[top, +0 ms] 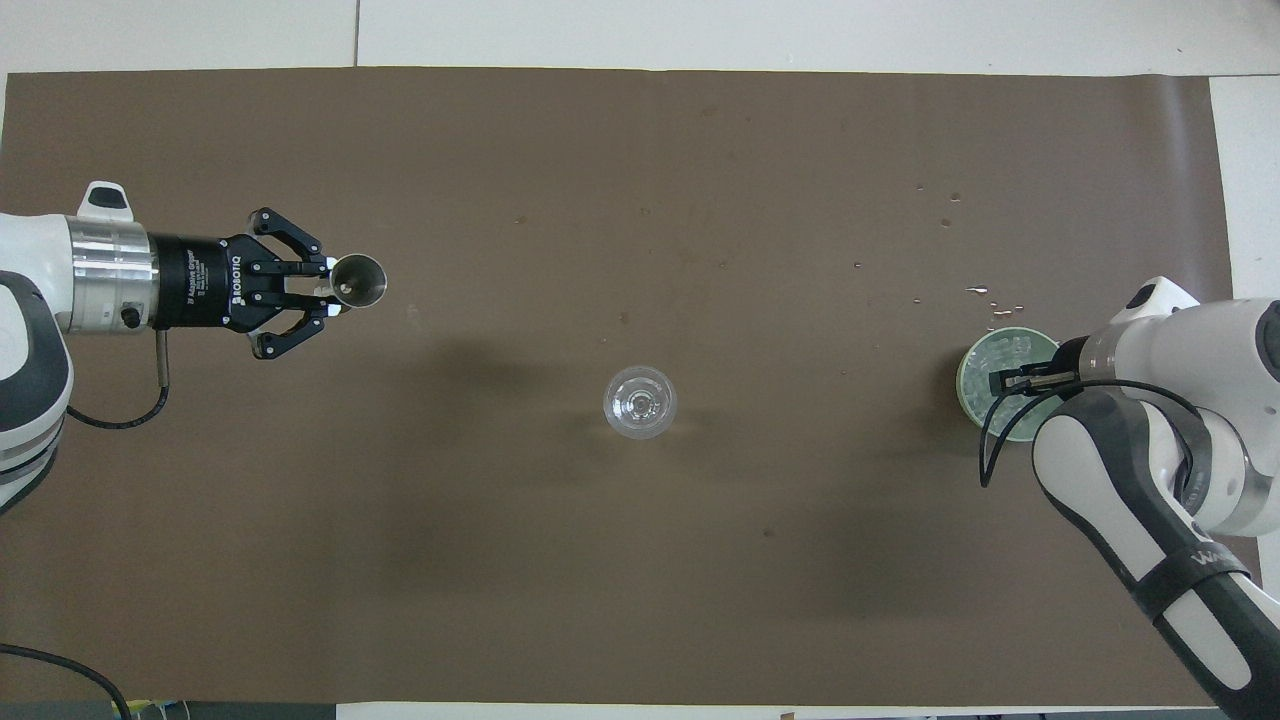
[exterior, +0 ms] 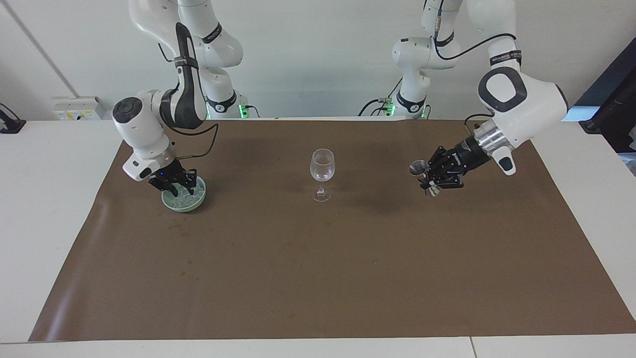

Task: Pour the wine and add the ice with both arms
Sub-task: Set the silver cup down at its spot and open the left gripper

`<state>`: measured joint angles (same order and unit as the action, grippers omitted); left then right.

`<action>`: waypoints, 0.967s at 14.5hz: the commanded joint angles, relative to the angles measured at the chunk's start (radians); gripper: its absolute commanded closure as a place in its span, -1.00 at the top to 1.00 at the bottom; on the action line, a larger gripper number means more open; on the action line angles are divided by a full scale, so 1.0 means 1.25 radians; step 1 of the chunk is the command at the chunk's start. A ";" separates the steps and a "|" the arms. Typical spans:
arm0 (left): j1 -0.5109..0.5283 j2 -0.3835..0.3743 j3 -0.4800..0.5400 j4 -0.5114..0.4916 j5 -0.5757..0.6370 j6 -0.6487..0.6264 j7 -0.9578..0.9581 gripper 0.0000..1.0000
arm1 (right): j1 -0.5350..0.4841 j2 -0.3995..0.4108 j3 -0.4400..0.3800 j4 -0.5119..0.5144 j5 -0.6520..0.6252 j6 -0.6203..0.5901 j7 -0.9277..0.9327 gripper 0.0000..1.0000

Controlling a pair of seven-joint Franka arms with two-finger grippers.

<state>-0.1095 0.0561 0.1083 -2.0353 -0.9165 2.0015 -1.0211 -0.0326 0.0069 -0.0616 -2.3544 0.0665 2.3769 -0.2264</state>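
The left gripper (exterior: 431,180) is clamped shut on the waist of a small metal measuring cup (exterior: 421,174), held in the air over the brown mat (exterior: 318,278) toward the left arm's end of the table, well apart from the wine glass (exterior: 322,171). The glass stands upright at the middle of the mat. The right gripper (exterior: 175,187) reaches down into the pale green bowl (exterior: 191,203) at the right arm's end of the table, where the ice (exterior: 195,191) lies; its fingers stand partly closed, and it cannot be seen whether a cube sits between them. The step in hand appears to be picking up ice for the glass. To do it well, close on a single cube squarely across two flat faces, since wet cubes are likely to slip, and lift straight up so the bowl is not dragged. Carry the cube low over the glass rim before release, to avoid tipping the glass. Water drops (top: 985,300) lie on the mat just beside the bowl.
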 commanded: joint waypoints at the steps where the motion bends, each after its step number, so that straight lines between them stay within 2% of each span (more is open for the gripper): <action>1: 0.085 0.063 -0.009 -0.004 -0.092 -0.041 0.092 -1.00 | -0.011 -0.024 0.001 -0.036 0.016 0.014 -0.032 0.03; 2: 0.112 0.093 -0.011 0.018 -0.127 -0.069 0.092 -1.00 | -0.017 -0.025 0.001 -0.037 0.016 0.013 -0.034 0.03; 4: 0.181 0.198 -0.011 0.089 -0.204 -0.181 0.114 -1.00 | -0.032 -0.026 0.001 -0.037 0.016 0.014 -0.056 0.03; 6: 0.221 0.249 -0.009 0.109 -0.270 -0.214 0.136 -1.00 | -0.045 -0.026 0.003 -0.037 0.016 0.015 -0.064 0.00; 9: 0.253 0.287 -0.009 0.107 -0.391 -0.219 0.137 -1.00 | -0.041 -0.026 0.003 -0.037 0.016 0.014 -0.059 -0.02; 14: 0.275 0.316 -0.007 0.104 -0.409 -0.196 0.137 -1.00 | -0.035 -0.028 0.004 -0.038 0.017 0.014 -0.056 -0.02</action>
<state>0.2142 0.4318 0.1051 -1.9179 -1.4076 1.7578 -0.8519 -0.0734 -0.0038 -0.0623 -2.3778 0.0670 2.3770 -0.2766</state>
